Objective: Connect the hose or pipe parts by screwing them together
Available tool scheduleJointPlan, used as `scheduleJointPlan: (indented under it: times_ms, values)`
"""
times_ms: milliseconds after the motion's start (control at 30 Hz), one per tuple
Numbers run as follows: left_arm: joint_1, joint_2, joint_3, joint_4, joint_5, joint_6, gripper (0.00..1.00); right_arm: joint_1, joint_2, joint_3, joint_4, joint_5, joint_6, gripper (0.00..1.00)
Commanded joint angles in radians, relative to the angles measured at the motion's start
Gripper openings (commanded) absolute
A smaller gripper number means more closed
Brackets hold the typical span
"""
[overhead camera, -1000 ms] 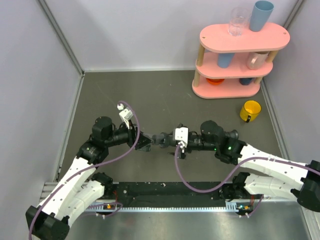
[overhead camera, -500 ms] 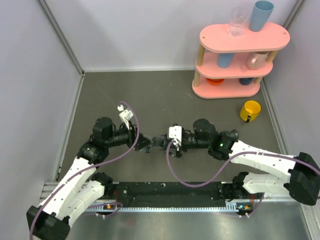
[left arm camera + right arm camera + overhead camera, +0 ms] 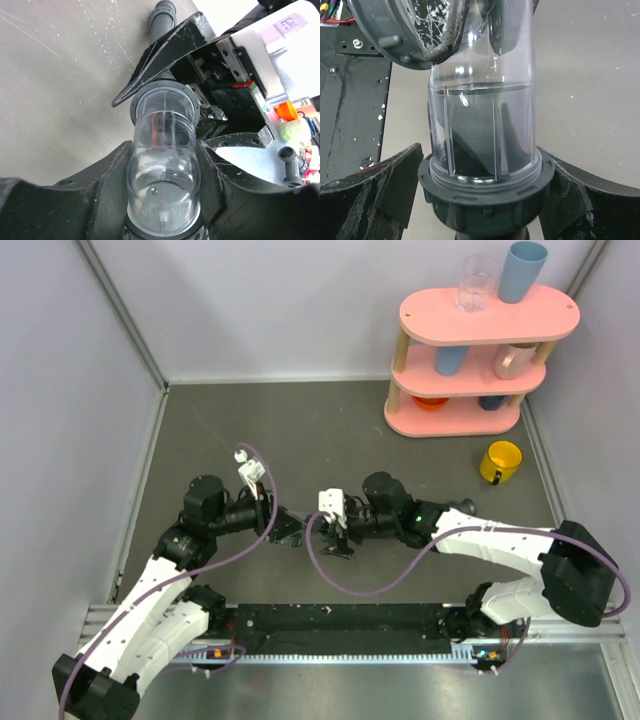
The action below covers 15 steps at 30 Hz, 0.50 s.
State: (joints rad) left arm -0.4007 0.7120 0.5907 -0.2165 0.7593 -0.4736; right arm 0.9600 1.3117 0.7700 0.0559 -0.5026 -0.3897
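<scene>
**Top external view.** Over the past second the right arm has swung leftward, bringing the right gripper [image 3: 325, 532] up to the left gripper [image 3: 292, 530], which has kept its place. The two now meet tip to tip well above the dark desk [image 3: 300, 430]. What lies between them is too small to make out here. Well beyond the right gripper stand a pink shelf [image 3: 455, 425] and a yellow mug [image 3: 501, 461].

**Left wrist view.** The left gripper is clamped on a clear pipe [image 3: 164, 170], one finger on each side of its near end. At the far end sits a dark-grey ring nut [image 3: 135, 109], straddled by the right gripper's scratched black fingers. A grey pipe stub [image 3: 162, 17] projects past them. The white housing on the right wrist carries a pale label [image 3: 290, 22], its writing too blurred to read.

**Right wrist view.** The ring nut fills the lower centre, between the right gripper's widely set fingers. They lie just beside or against its rim, and it cannot be told whether they clamp it. The left gripper's fingers show through and around the clear wall farther along. No writing is visible.
</scene>
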Motion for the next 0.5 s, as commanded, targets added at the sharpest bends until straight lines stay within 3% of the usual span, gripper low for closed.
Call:
scheduleJointPlan:
  times_ms: [0,467]
  values:
    - [0.0,-0.032,0.024,0.164,0.008,0.0,0.0,0.006,0.018,0.06,-0.022,-0.045,0.015,0.84]
    - [0.005,-0.029,0.008,0.132,-0.009,0.003,0.0,-0.004,-0.249,0.042,-0.148,0.194,-0.031,0.87]
